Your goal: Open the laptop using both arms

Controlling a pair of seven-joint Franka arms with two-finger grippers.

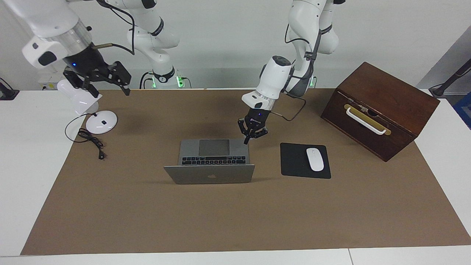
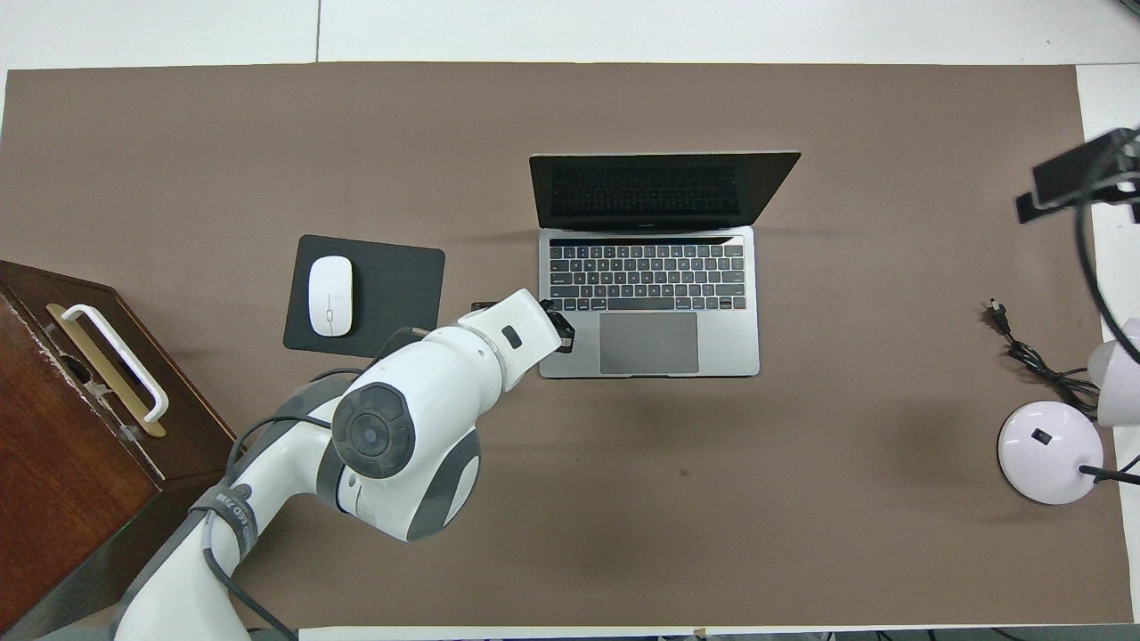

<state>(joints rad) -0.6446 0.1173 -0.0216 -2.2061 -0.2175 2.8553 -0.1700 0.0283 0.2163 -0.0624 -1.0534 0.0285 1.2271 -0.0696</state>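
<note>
Laptop (image 1: 213,158) sits open in the middle of the counter (image 1: 235,217), its lid upright on the edge farthest from the robots, keys and trackpad facing them. Its long axis runs across the counter, from one arm's end to the other.

Left gripper (image 1: 247,140) is by the base's edge on the left arm's side, fingertips pressed together with nothing between them; from across the counter I cannot tell for sure whether it is clear of the metal. In the overhead view the left arm's wrist covers most of the gripper (image 2: 558,327), which pokes out at that same edge beside the trackpad. Right gripper (image 1: 96,76) is up high at the right arm's end, farther from the robots than the lamp (image 1: 84,103), well apart from the laptop; its fingers stand spread and hold nothing.

With the lid already up, the job looks done; the left arm is much the nearer one, and any further move only needs it to lift away from that edge.

Brown mat covers the counter. Mouse (image 1: 315,159) lies on a black pad (image 1: 294,162) beside the laptop toward the left arm's end, a wooden box (image 1: 382,106) past that. White wall at the robots' backs.
</note>
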